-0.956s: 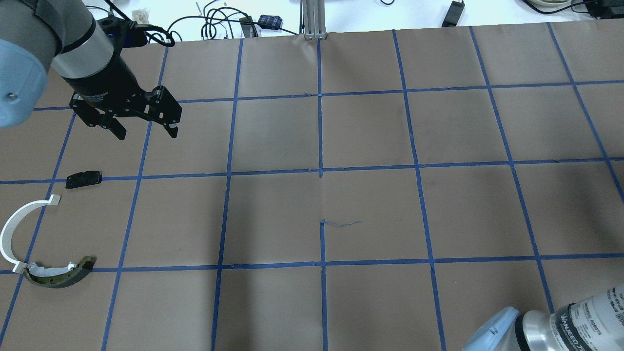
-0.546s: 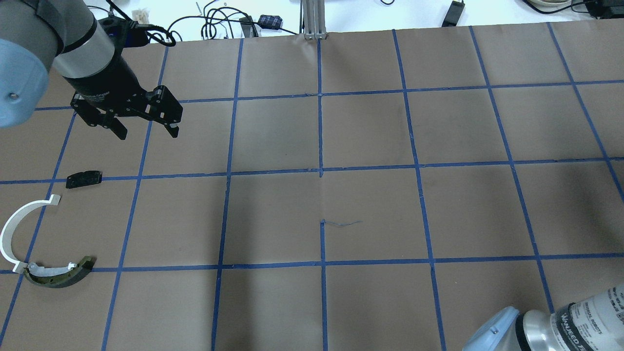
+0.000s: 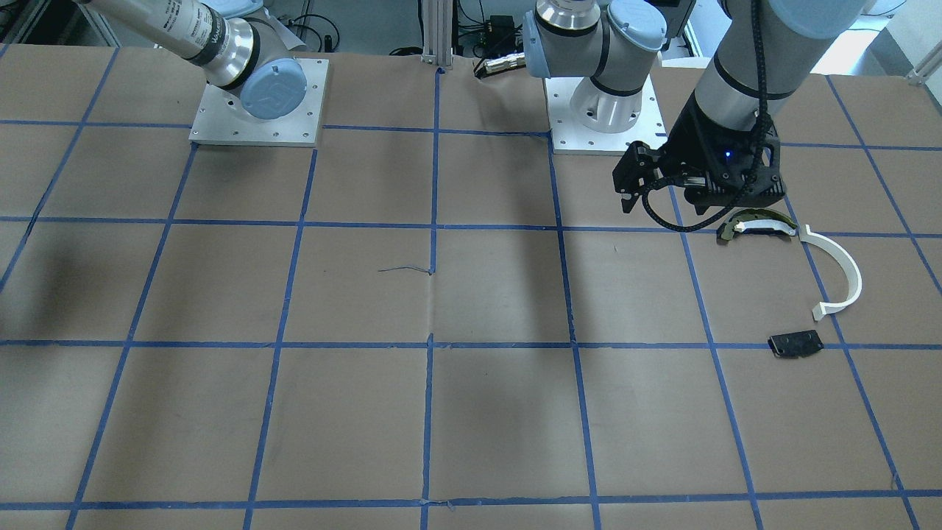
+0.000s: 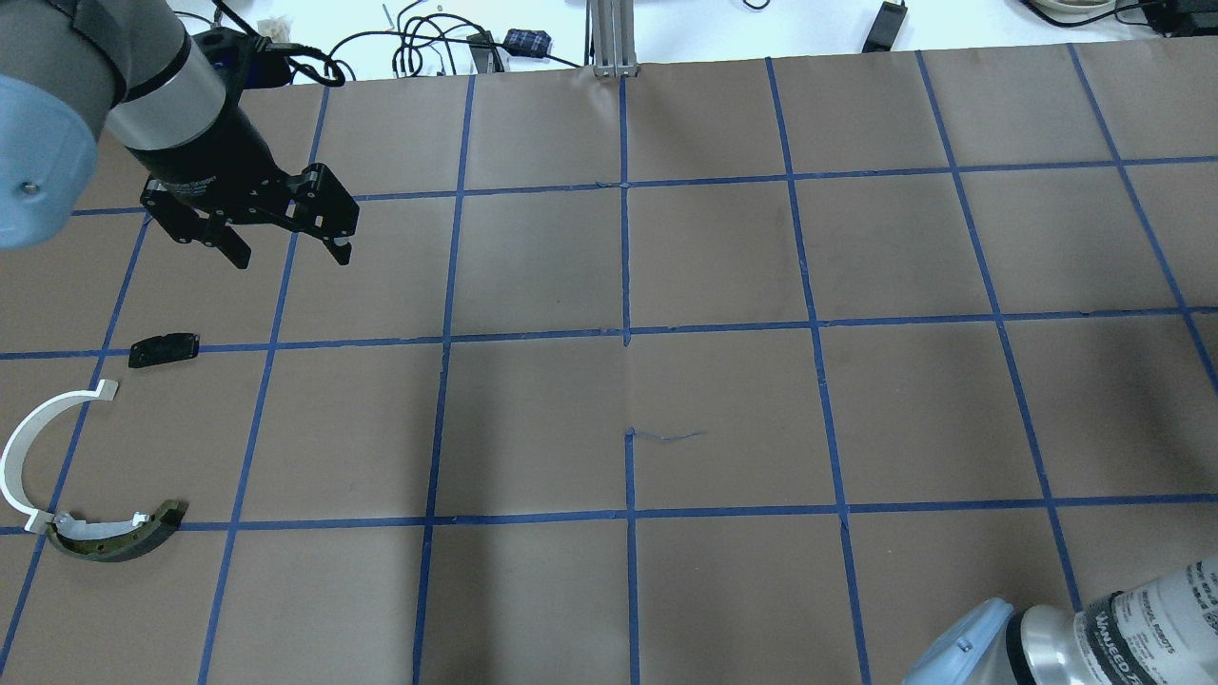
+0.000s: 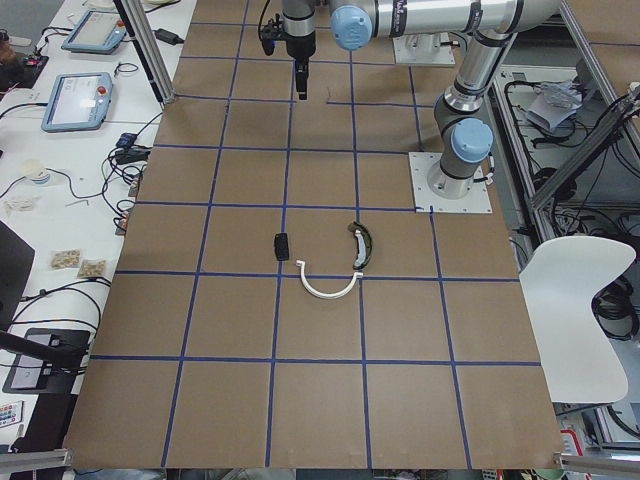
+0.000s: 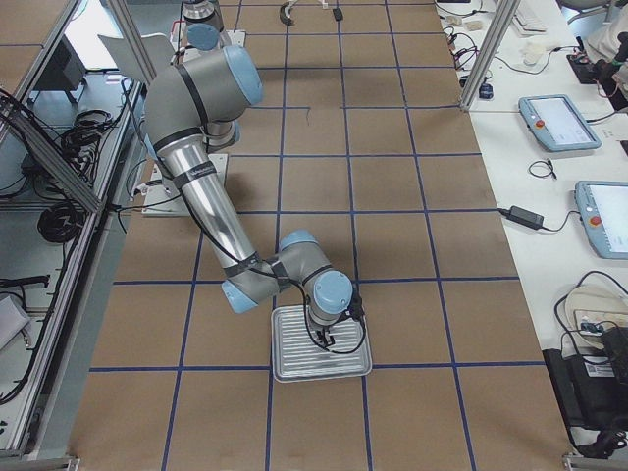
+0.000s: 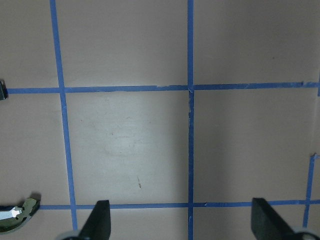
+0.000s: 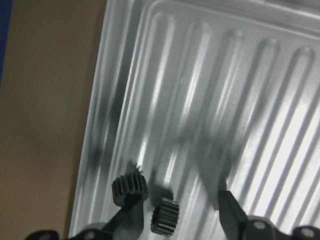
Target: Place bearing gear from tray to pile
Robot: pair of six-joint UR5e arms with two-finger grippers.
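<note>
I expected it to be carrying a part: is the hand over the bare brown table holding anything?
No, the hand is open, its fingers apart, with only bare brown table between them.

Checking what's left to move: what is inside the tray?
Two black gears lie together near one edge of the tray, by the open right claw. Its fingers hide the spots beneath them; the far end is out of frame.

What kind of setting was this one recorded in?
Likely a robotics lab workcell: table gridded in blue tape, teach pendants on a side bench, arm bases bolted down.
</note>
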